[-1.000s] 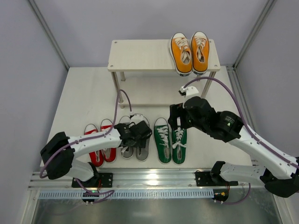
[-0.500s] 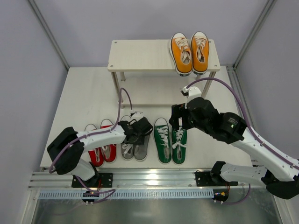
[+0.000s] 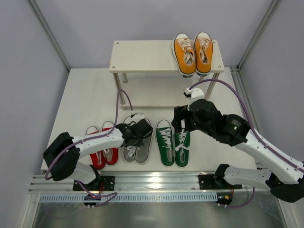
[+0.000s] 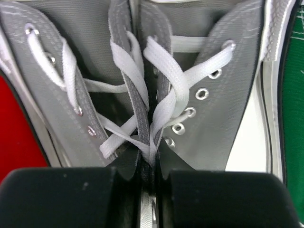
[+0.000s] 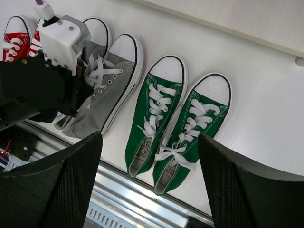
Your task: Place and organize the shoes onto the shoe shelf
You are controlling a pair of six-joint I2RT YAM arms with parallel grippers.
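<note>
The grey shoes (image 3: pixel 138 151) lie side by side on the table near its front edge. My left gripper (image 3: pixel 137 131) is shut on their two inner walls and laces, pinching the pair together (image 4: pixel 149 178); grey canvas (image 4: pixel 213 123) fills the left wrist view. The green shoes (image 3: pixel 173 142) lie just right of them, with my right gripper (image 3: pixel 183 124) hovering above, open and empty (image 5: pixel 148 142). The red shoes (image 3: pixel 105 153) lie left of the grey pair. The orange shoes (image 3: pixel 192 52) stand on the right half of the shoe shelf's (image 3: pixel 142 56) top board.
The shelf stands at the back of the table on thin legs (image 3: pixel 117 84). A metal rail (image 3: pixel 152 183) runs along the near edge just behind the shoes' heels. The purple cable (image 3: pixel 124 102) of the left arm loops over the table.
My left gripper has closed on the inner walls of the grey pair, drawing the two shoes together. My right arm has barely moved.
</note>
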